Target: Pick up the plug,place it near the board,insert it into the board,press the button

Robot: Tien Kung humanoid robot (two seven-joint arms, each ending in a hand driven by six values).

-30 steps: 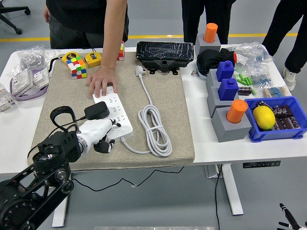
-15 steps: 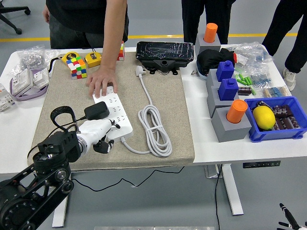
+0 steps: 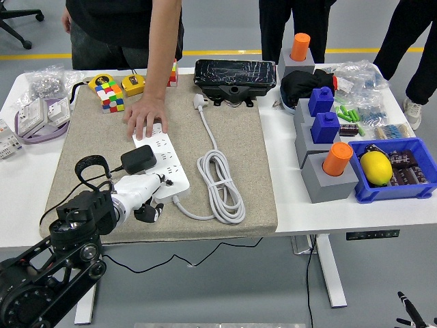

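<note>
Currently the white table point(image 3: 300, 205) carries a grey mat point(image 3: 239, 184) on its left half. On the mat lies the white power board point(image 3: 162, 160), its white cord point(image 3: 220, 179) coiled to the right. A person's hand point(image 3: 145, 116) presses flat on the board's far end. The robot's left hand point(image 3: 145, 195) hangs over the board's near-left edge, fingers loosely curled, nothing clearly gripped. Black plug point(image 3: 138, 159) sits on the board's left side just beyond that hand; whether the hand touches it cannot be told. Rubik's cube point(image 3: 108, 94) rests at the mat's far-left corner. Right hand just in view at the bottom-right corner.
</note>
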